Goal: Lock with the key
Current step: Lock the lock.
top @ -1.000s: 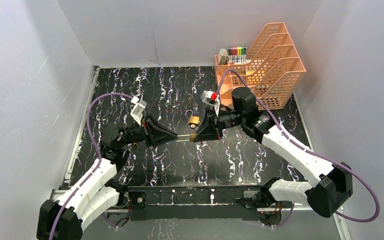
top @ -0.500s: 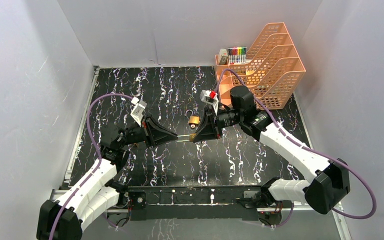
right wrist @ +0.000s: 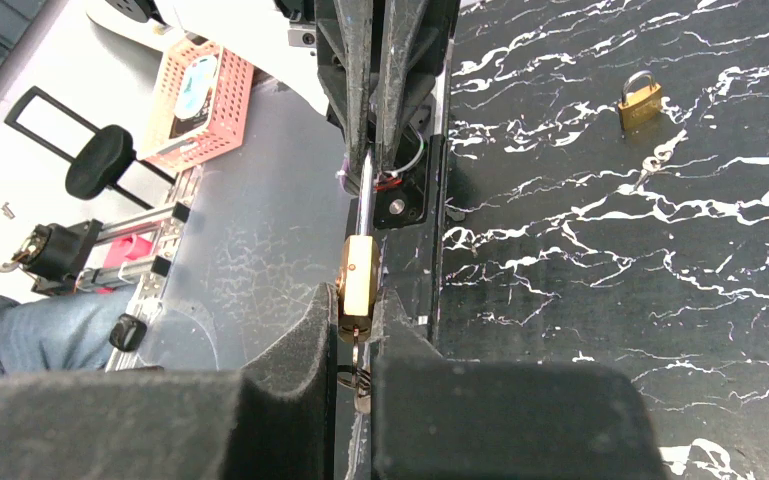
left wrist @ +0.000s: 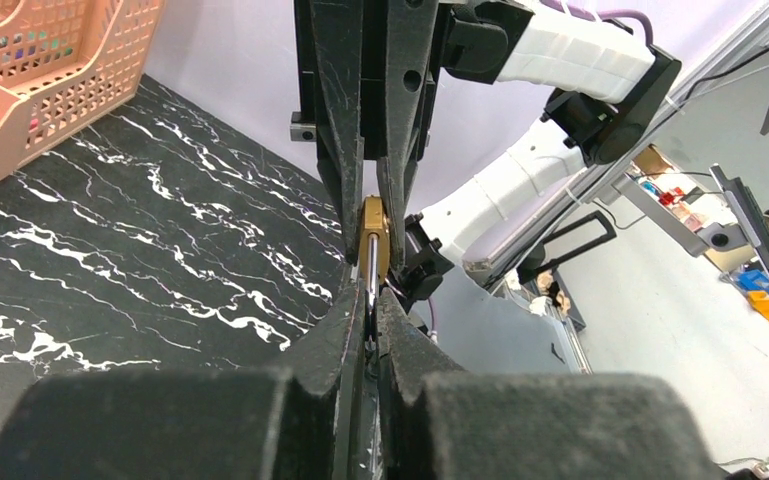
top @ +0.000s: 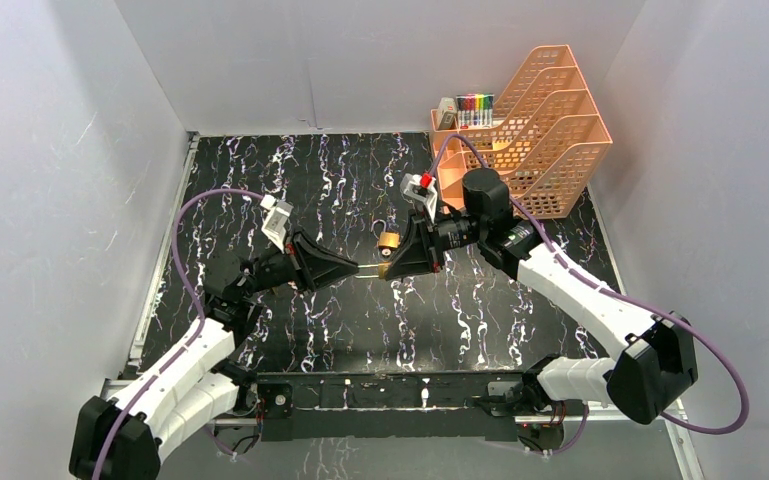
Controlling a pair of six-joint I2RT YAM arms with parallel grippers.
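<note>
Black marbled table [top: 360, 320], left claw [left wrist: 369, 305] clamped tight on padlock's shackle, right claw [right wrist: 357, 315] pinching brass padlock [right wrist: 357, 280], shackle spanning between claws

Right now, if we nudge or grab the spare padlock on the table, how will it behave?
Spare padlock looks solid brass: probably heavy for its size, rigid. It seems to lie flat on the table, so likely slides, not rolls. Polished faces may slip when pinched.

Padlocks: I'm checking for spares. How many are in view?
2. The held padlock is pinched in the right tool; the loose padlock lies on the table beyond it. More could be hidden in the orange rack.
</note>
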